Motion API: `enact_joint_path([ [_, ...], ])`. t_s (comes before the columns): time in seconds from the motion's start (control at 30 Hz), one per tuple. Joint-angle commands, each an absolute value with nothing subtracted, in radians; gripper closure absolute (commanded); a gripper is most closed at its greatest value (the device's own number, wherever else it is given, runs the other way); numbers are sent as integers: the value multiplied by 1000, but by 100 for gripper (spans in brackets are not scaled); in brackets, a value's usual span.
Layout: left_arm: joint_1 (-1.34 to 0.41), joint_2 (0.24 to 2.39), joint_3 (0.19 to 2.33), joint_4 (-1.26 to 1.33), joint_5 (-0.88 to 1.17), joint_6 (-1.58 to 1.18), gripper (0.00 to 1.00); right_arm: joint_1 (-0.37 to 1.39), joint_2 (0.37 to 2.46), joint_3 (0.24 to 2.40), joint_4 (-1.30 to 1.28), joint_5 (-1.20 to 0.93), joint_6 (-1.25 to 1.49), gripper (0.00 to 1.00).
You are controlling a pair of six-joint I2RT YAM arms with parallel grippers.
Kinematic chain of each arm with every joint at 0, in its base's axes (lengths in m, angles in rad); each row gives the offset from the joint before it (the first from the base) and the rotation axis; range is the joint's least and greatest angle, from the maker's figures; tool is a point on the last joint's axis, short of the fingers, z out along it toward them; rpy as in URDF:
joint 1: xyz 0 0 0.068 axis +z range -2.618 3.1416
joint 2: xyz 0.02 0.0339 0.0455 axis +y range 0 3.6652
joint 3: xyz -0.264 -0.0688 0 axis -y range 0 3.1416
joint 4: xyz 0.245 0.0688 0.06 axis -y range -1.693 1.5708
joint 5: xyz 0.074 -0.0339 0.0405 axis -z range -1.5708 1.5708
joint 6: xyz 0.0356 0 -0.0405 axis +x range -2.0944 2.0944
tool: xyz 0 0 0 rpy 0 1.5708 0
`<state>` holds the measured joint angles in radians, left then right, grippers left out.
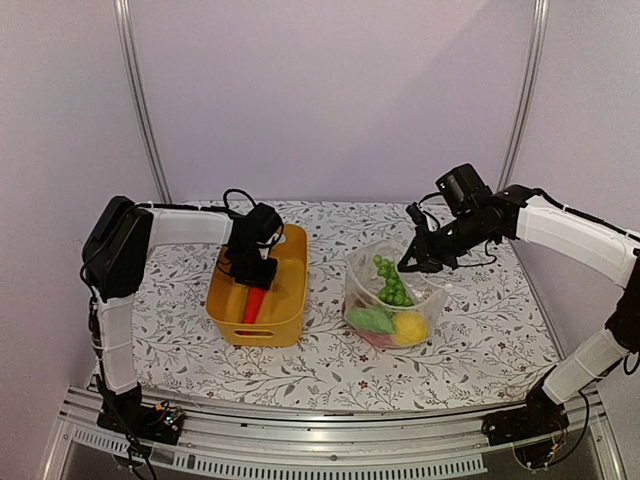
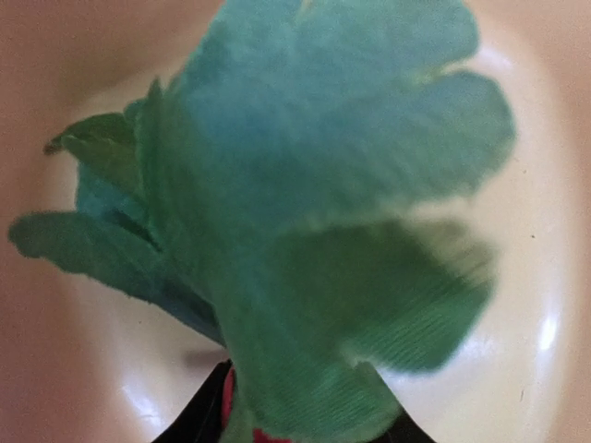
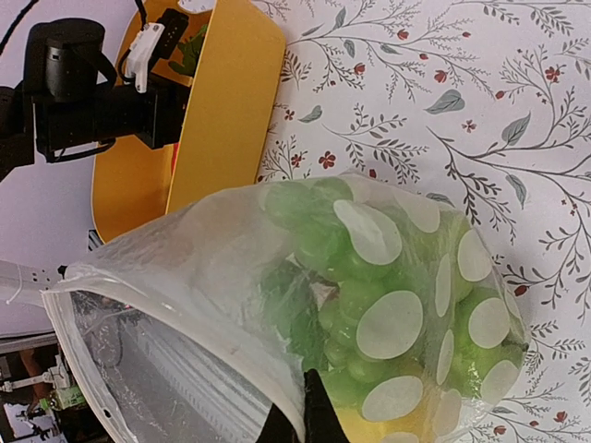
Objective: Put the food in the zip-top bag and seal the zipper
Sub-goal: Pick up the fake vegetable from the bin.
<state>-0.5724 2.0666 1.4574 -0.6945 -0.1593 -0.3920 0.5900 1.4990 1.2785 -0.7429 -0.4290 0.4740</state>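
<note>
Start at the near side of the table (image 1: 330,375). The yellow tub (image 1: 288,318) stands left of centre and the zip-top bag (image 1: 432,300) right of centre, with a strip of bare cloth between them. In the tub, the carrot (image 1: 254,303) shows its orange body with the tip toward the tub's near wall. Its leafy top fills your left wrist view. Your left gripper (image 1: 258,272) sits right over it, dark fingers (image 2: 199,420) either side of the red body, but I cannot tell whether they have bitten yet. This arm is the nearer one, and the bag lies to its right, so the carry goes sideways across the cloth. In the bag, the yellow lemon-like piece (image 1: 410,328) and the lettuce (image 1: 370,320) sit at the near end. The green bumpy cluster (image 1: 392,285) is behind them. At the far right of the bag, your right gripper (image 1: 412,262) is clamped on the edge of the mouth and holds it up and open. No brand or readable writing shows, only white dots on the bag and a floral print on the cloth.
</note>
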Motion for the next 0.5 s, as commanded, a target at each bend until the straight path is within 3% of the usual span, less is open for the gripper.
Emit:
enact_joint_path([
  [0.0,-558,2042,1479,-699,-144,-388,62,591,1467,1262,-738,-433,481,100],
  [0.47,-559,1844,1496,-690,-127,-409,75,591,1473,1305,-755,-431,474,100],
])
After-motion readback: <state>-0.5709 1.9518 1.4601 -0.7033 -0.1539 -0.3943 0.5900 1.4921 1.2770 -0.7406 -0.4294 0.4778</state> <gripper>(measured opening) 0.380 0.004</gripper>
